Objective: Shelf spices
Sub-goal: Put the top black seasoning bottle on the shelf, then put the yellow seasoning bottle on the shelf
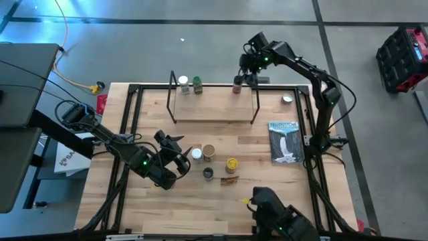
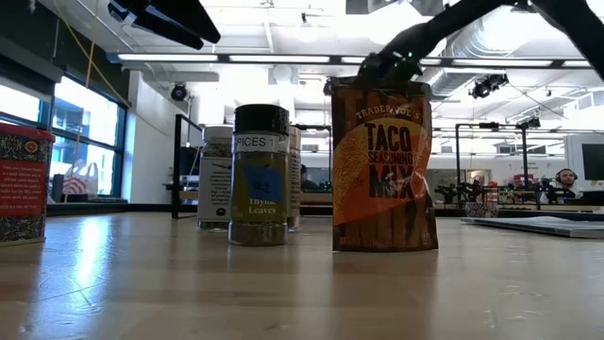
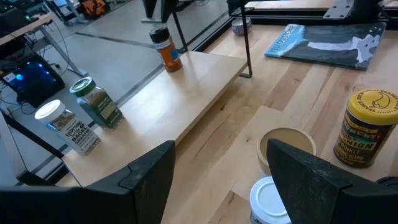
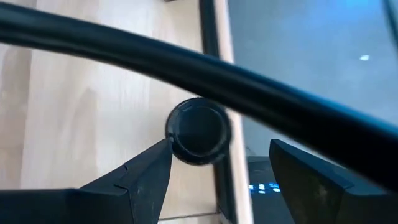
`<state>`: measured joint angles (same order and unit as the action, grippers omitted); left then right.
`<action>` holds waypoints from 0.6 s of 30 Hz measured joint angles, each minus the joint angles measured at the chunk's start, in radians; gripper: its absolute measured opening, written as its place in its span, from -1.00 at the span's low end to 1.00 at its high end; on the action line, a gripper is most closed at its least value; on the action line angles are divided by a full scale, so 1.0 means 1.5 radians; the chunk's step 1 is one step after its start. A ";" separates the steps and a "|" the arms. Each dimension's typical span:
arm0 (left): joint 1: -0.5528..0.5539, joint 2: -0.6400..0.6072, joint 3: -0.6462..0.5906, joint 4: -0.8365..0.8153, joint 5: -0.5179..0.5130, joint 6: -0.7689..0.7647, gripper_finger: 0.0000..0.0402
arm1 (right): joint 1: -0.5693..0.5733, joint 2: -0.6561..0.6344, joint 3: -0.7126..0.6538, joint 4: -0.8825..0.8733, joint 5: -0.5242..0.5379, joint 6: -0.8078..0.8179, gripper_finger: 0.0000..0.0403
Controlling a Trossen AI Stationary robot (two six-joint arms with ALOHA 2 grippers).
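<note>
Right pincer [image 1: 245, 78] reaches over shelf [image 1: 212, 111] back edge, released, above orange jar [image 1: 237, 84]. Left pincer [image 1: 175, 152] high over desk [image 1: 134, 201], released. Three jars on shelf; four near left pincer.

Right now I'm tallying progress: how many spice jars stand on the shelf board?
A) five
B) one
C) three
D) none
C: the high view shows a white-lidded jar, a green jar and a dark-capped jar along the shelf, the last under the open right end effector.

Three jars [image 1: 197, 85] stand on the shelf [image 1: 212, 107], others [image 1: 209, 152] before it.
</note>
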<state>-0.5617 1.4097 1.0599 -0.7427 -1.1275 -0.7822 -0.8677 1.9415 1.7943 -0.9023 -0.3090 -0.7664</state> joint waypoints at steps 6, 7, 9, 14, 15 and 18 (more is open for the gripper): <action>0.000 0.000 0.000 0.004 -0.001 0.000 0.23 | 0.012 -0.058 0.000 0.001 0.074 0.035 0.31; 0.000 0.000 0.000 0.005 -0.001 0.000 0.23 | 0.016 -0.069 0.000 0.001 0.083 0.047 0.31; 0.000 0.000 0.000 0.005 -0.001 -0.001 0.23 | 0.028 -0.091 0.000 -0.005 0.092 0.083 0.31; -0.008 0.000 0.000 -0.003 -0.009 0.001 0.23 | 0.085 -0.150 -0.011 -0.069 0.064 0.140 0.31; -0.012 0.000 0.000 -0.008 -0.017 0.001 0.23 | 0.103 -0.164 -0.022 -0.077 0.045 0.143 0.31; -0.027 0.000 0.000 -0.017 -0.045 0.000 0.23 | 0.173 -0.215 -0.082 -0.068 0.009 0.148 0.31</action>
<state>-0.6026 1.4097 1.0599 -0.7679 -1.1950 -0.7828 -0.6074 1.6195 1.6715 -1.0043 -0.2949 -0.5448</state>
